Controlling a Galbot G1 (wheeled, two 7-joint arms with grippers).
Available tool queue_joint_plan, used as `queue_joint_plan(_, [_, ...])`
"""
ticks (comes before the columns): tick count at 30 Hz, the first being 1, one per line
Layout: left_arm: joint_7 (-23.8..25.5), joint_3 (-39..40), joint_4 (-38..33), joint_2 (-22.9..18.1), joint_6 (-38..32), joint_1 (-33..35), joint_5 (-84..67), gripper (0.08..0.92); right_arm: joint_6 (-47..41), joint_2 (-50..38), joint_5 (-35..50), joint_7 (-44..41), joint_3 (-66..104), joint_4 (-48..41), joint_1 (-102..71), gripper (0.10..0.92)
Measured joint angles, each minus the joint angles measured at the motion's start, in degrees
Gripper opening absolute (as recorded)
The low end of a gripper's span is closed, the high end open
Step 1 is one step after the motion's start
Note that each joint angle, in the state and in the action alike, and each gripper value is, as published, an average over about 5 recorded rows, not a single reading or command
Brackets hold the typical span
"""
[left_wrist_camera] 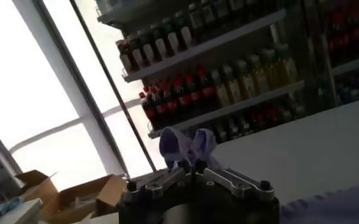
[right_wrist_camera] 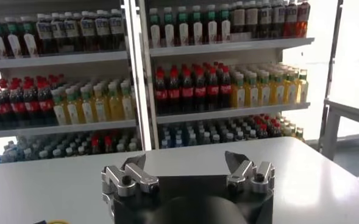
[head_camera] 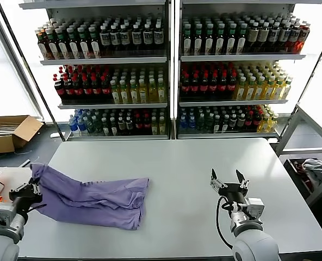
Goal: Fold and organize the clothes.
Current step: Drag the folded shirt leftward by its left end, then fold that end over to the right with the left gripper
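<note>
Gripping a corner of the rumpled lavender soft T-shirt (head_camera: 93, 196) on the white worktop (head_camera: 204, 168), the left tool (head_camera: 31, 190) was clamped shut, probably mid-fold; beyond it, cloth needed carrying across. The right tool (head_camera: 228, 179) waited apart, well clear.

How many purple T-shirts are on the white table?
1. The purple T-shirt lies crumpled on the white table, on the robot's left side, with one corner pinched in the left gripper. Its folds could hide another layer; I cannot tell.
</note>
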Motion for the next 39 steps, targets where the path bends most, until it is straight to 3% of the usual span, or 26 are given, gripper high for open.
queue_joint_plan(7, [-0.18, 11.06, -2.3, -3.02, 1.84, -0.42, 2.62, 0.088, -0.25, 1.48, -1.48, 0.22, 0.47, 2.13, -1.99, 0.823])
queue_joint_plan(19, [-1.26, 24.79, -2.5, -3.94, 5.5, -5.04, 1.76, 0.088, 0.25, 3.62, -4.26, 0.31, 0.22, 5.12, -6.45, 0.823])
queue_joint_plan(39, [-1.48, 34.15, 2.63, -6.66, 5.97, -12.99, 0.33, 0.104, 1.59, 6.2, -7.36, 0.26, -0.62, 6.09, -10.68, 0.823])
